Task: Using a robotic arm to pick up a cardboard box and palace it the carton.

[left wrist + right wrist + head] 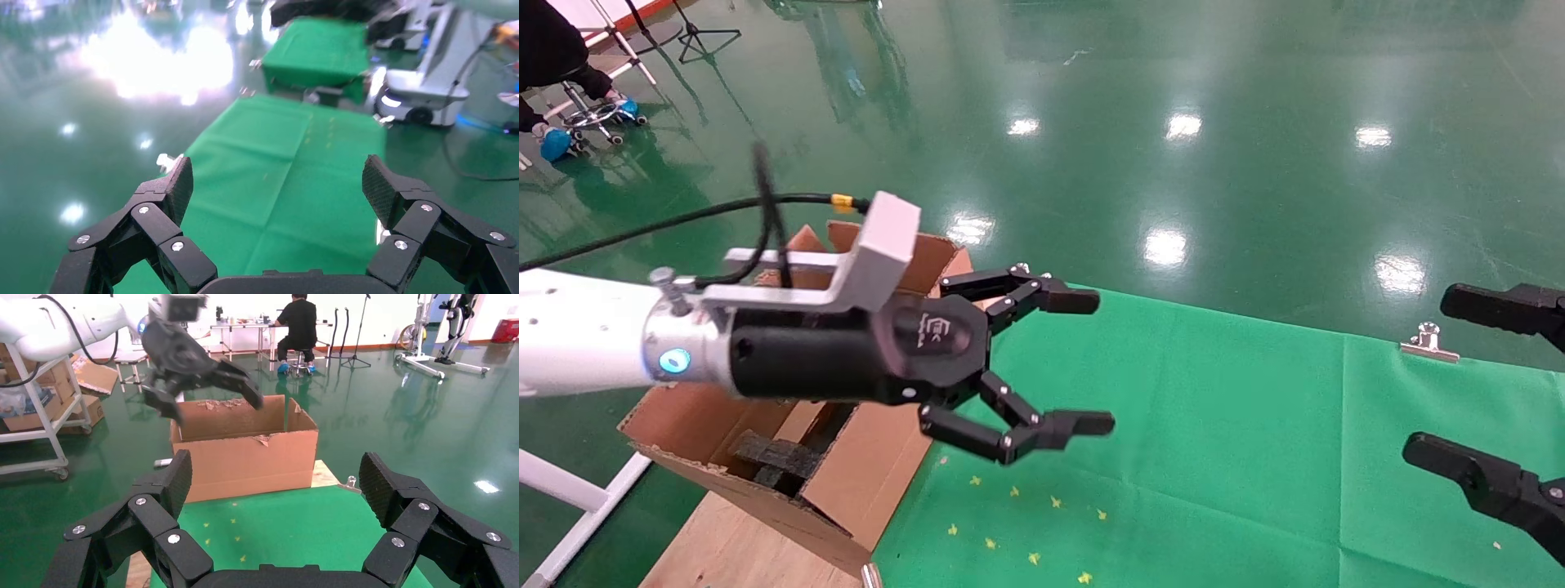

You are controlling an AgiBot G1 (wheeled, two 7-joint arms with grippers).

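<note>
From my station I saw the robotic arm [592,335], the left one, stretched out above the middle of the carton [846,482], its left pincer [1091,363] hanging over the edge of the green cloth [1214,457] with the 2 fingers spread wide apart and nothing between them. The right pincer [1491,392] sat at the far right of the desk, also spread open and empty, parked by my reading.

The carton stood at the left end of the desk on bare wood, flaps up and ragged, with black foam blocks [776,461] showing inside. The cardboard box I could not make out: it was not on the cloth in the head view, nor ahead of the right wrist camera.

That was my main worry. Moving on without knowing where the box was could mean a grasp on air, or a reach into the carton that snagged a finger on the torn flap or the foam. The black cable [641,227] looping off the wrist also hung near the carton's rear flap and could catch there on a low sweep.
</note>
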